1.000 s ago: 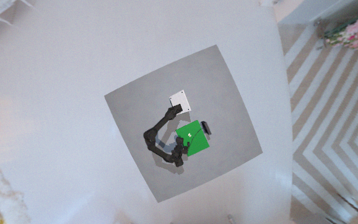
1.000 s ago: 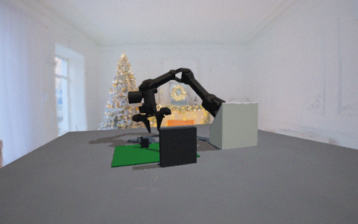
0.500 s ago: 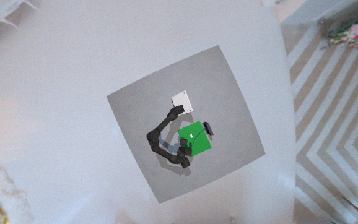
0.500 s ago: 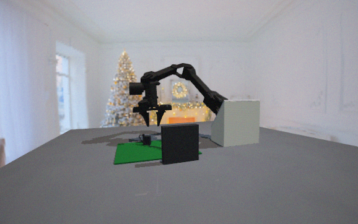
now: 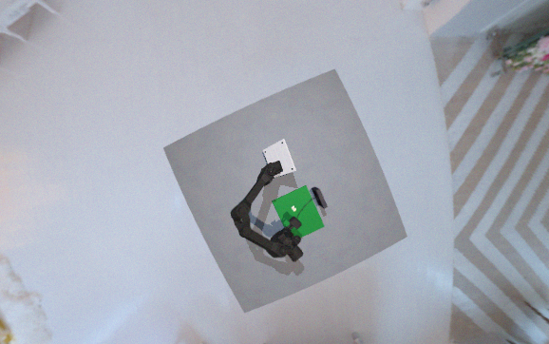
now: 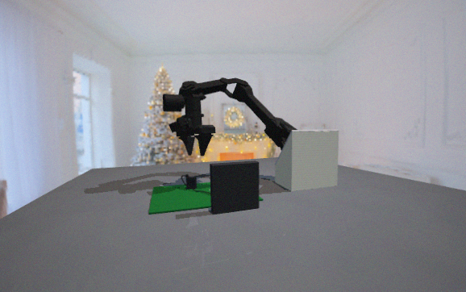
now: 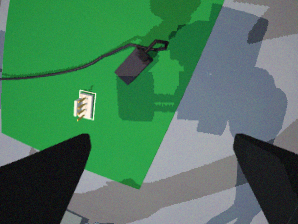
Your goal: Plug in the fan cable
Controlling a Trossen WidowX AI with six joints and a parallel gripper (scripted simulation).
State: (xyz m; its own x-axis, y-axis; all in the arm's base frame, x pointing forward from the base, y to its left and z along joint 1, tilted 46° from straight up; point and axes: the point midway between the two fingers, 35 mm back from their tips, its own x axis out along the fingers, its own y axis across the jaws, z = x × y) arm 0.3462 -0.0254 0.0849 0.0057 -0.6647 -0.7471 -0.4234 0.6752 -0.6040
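The green board (image 5: 290, 197) (image 6: 169, 202) (image 7: 40, 30) lies flat. Its white four-pin header (image 5: 293, 208) (image 7: 86, 106) has bare pins in the wrist view. The fan's black plug (image 6: 191, 182) (image 7: 134, 65) is off the header, up and right of it in the wrist view, turned diagonally, with a small loop at its far end. I cannot tell if the plug touches the board. My gripper (image 6: 196, 155) (image 7: 162, 140) is wide open and empty, pointing down well above the board. In the wrist view, the header and plug lie beyond the fingertips.
The black fan (image 5: 319, 198) (image 6: 235, 187) stands upright beside the board. Its thin cable (image 7: 90, 66) runs across above the board to the plug. The pale block (image 5: 283, 151) (image 6: 314, 161) under my arm's base stands near another side of the board.
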